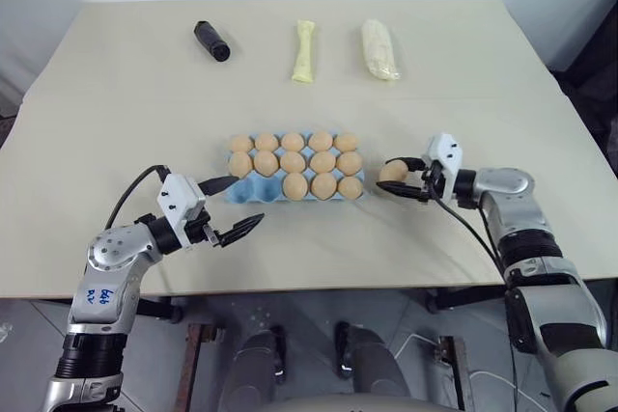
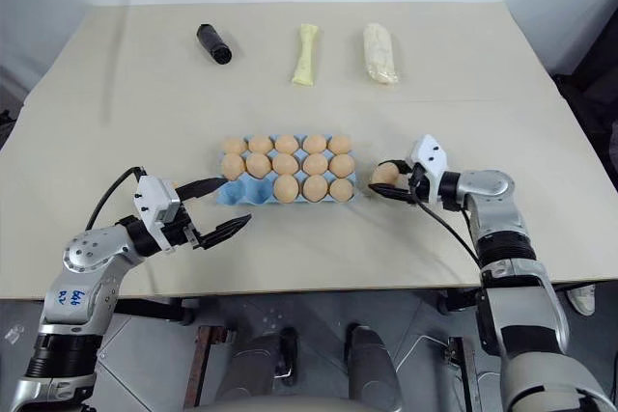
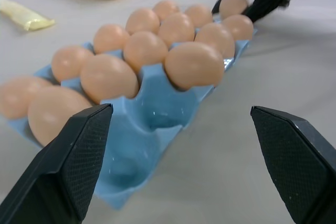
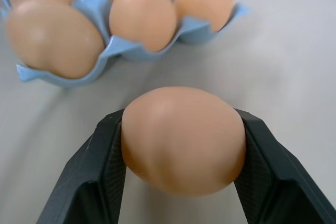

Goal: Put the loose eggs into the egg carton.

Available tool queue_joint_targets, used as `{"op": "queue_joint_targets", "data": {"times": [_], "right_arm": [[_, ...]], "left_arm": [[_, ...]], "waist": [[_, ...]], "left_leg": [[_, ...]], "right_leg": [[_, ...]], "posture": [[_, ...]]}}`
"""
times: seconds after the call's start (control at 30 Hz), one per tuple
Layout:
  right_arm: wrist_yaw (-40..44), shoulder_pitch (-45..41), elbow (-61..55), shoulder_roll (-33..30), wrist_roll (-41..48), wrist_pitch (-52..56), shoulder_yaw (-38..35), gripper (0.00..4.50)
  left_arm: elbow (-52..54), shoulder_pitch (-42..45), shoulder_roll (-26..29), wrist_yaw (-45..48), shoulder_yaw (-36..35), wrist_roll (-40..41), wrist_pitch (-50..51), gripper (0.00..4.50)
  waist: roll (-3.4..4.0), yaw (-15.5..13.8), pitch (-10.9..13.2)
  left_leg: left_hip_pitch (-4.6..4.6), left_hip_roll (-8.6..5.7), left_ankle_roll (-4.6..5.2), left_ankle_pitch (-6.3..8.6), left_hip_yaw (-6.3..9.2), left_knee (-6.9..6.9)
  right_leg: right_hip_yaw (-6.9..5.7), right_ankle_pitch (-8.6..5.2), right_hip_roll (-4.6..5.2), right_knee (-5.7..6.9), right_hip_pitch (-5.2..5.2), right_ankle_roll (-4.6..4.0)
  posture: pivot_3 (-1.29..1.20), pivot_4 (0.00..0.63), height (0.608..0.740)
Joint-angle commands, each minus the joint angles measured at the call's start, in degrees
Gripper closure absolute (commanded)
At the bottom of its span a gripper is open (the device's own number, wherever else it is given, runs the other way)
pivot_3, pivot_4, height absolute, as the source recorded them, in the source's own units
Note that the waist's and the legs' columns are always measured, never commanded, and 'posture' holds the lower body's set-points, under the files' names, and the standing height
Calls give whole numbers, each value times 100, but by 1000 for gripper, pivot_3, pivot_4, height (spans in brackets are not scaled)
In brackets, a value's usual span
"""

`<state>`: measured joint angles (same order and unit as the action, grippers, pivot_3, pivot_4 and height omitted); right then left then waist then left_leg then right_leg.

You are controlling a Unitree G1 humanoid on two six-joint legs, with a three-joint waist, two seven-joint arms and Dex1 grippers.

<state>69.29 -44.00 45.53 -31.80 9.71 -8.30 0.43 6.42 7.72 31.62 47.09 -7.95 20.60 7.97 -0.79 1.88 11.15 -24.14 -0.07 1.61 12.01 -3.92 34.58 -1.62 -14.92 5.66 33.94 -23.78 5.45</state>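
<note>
The right gripper point(image 4: 181, 156) has its two fingers closed on an egg point(image 4: 184, 140), one pad on each long side, so the grip sits across the widest part of the shell. The egg is just beside the carton's point(image 1: 253, 192) right end, near the table point(image 1: 463, 74). The left gripper point(image 1: 235, 207) hangs at the carton's left front corner with its fingers spread wide and nothing between them. The carton holds thirteen eggs; the two bare cups are at the left of the near row, the end farthest from the held egg. An egg like this is probably light, stiff and smooth, with a thin shell that would crack under a hard squeeze or a knock. Its curved sides could let it slip out of flat pads, so a hold across the middle, as here, looks the safest. The pressure should likely be only enough to stop it rolling. It wants lowering into a cup gently, not dropping, and clear of the neighbouring eggs.
</note>
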Motion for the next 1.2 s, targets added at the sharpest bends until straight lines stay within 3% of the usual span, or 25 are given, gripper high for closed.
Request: {"op": "queue_joint_targets", "data": {"times": [0.03,0.13,0.3,0.57,0.77,0.97,1.2], "right_arm": [[182,113,-1296,-106,361,687,-52,2180],[100,193,-2583,155,649,1568,175,2180],[-630,-114,-3458,869,506,2692,711,2180],[-1353,-791,-3047,2127,187,3031,1383,2180],[-1317,-770,-2822,2499,7,3024,1783,2180],[-1403,-654,-2839,2691,9,3068,1838,113],[-1121,-141,-3619,2085,279,2942,1533,49]], "left_arm": [[130,-273,195,41,-335,28,-237,0],[40,-558,257,-12,-703,185,-211,0],[77,-892,235,-172,-1098,322,-123,0],[349,-1300,152,-418,-1286,404,-54,0],[659,-1486,110,-587,-1354,463,71,0],[765,-1502,109,-656,-1327,507,129,0],[795,-1487,86,-667,-1296,521,187,0]], "waist": [[1,21,0],[1,71,0],[1,80,0],[-1,87,-2],[-7,109,-5],[-7,124,-5],[-9,90,-6]], "left_leg": [[1,2,-1,1,-1,-1],[1,12,-7,3,-7,-11],[-1,37,-26,4,-9,-12],[-14,30,-24,6,-55,-16],[-14,31,-22,10,-62,-16],[-13,33,-23,10,-67,-16],[-12,36,-24,12,-74,-16]], "right_leg": [[-1,0,0,1,-1,-1],[-13,-2,0,4,-12,-11],[-85,-1,13,11,-22,-47],[-182,1,83,65,-74,-58],[-206,1,94,67,-75,-57],[-213,1,94,72,-78,-60],[-215,3,94,69,-80,-61]], "posture": [[0,150,740],[0,150,740],[0,150,740],[0,150,740],[0,150,740],[0,150,740],[0,150,740]]}}
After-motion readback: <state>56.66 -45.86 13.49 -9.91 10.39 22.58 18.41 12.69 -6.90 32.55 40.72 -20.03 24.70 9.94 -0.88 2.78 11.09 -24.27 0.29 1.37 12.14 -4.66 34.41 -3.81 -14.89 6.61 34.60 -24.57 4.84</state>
